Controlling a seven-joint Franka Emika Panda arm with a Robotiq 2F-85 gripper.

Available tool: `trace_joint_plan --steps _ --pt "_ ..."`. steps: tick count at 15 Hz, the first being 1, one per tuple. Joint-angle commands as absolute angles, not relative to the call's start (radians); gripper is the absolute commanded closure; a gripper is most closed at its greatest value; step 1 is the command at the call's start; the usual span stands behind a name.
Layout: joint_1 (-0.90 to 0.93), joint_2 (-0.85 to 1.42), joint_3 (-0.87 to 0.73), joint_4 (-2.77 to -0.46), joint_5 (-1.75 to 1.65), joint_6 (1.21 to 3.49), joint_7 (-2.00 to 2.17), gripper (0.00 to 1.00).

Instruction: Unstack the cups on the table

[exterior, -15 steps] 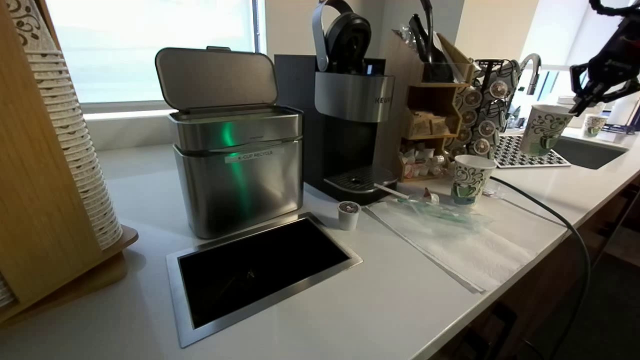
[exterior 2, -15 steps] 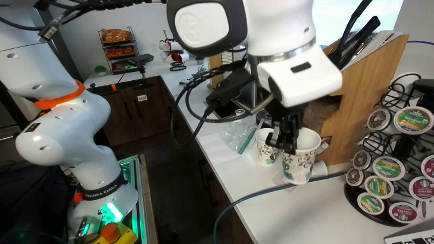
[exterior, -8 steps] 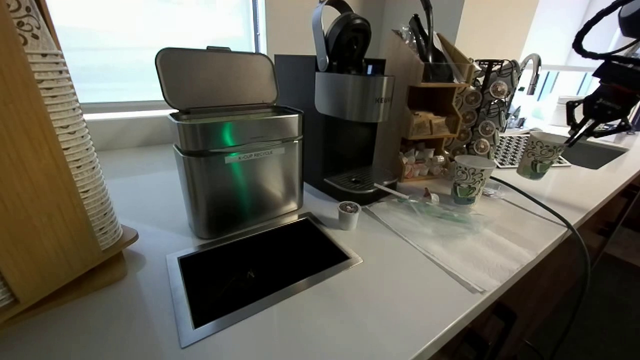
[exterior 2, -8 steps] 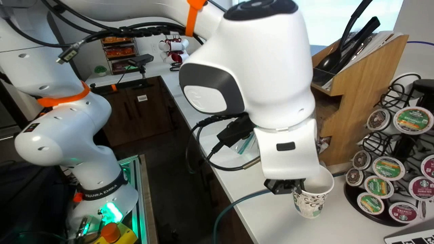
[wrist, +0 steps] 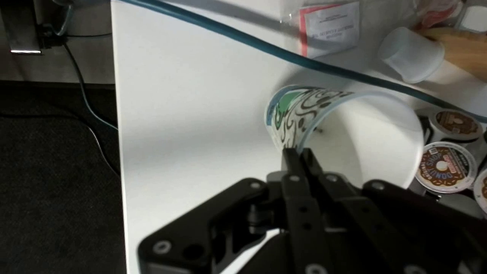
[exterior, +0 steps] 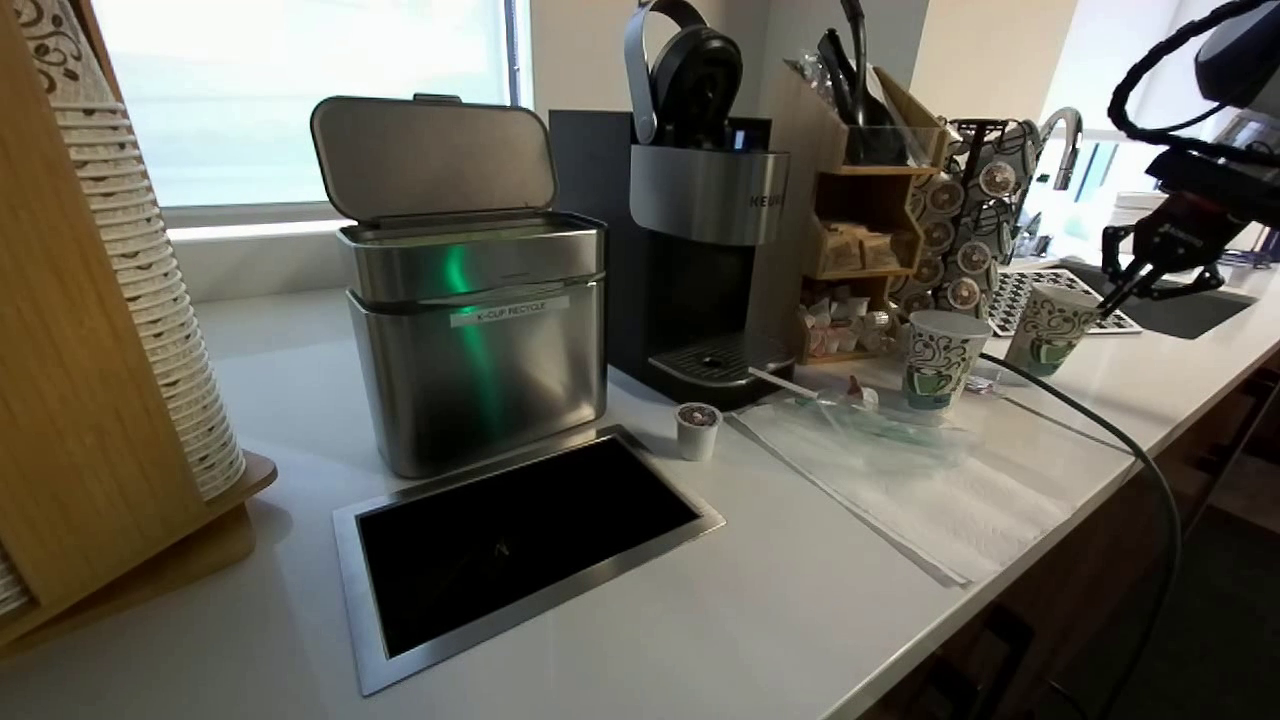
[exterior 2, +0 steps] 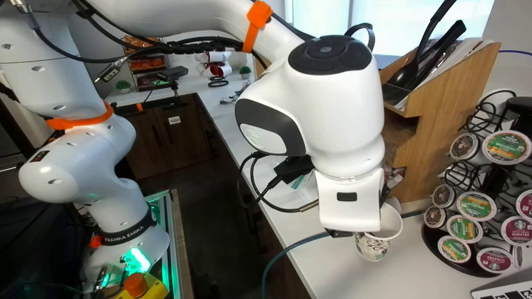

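Holding one patterned cup (exterior: 1050, 330) by its rim, the gripper (wrist: 299, 151) is closed on its wall, cup axis tilted, base down toward countertop (exterior: 780, 580), contact unclear.

Overexposed window (exterior: 300, 110), soft shadows on table (wrist: 190, 129)

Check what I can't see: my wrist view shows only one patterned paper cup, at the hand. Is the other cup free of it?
Observer: Yes. In an exterior view, the second white paper cup with green and dark swirls stands apart from the matching paper cup in the hand.
Operator: Upright or tipped?
Observer: Upright, its open rim facing up.
Operator: Anything beside it?
Observer: A crumpled clear plastic bag; whether the two touch, I can't tell.
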State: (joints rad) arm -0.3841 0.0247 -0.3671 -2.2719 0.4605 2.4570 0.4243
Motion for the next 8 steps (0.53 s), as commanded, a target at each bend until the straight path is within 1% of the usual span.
trace_joint_plan --steps 1,8 --pt "-0.379 0.026 -0.373 -2.256 0.364 2.454 0.496 0.99" --pt "-0.369 0.046 -0.365 -2.24 0.279 2.44 0.551 0.99"
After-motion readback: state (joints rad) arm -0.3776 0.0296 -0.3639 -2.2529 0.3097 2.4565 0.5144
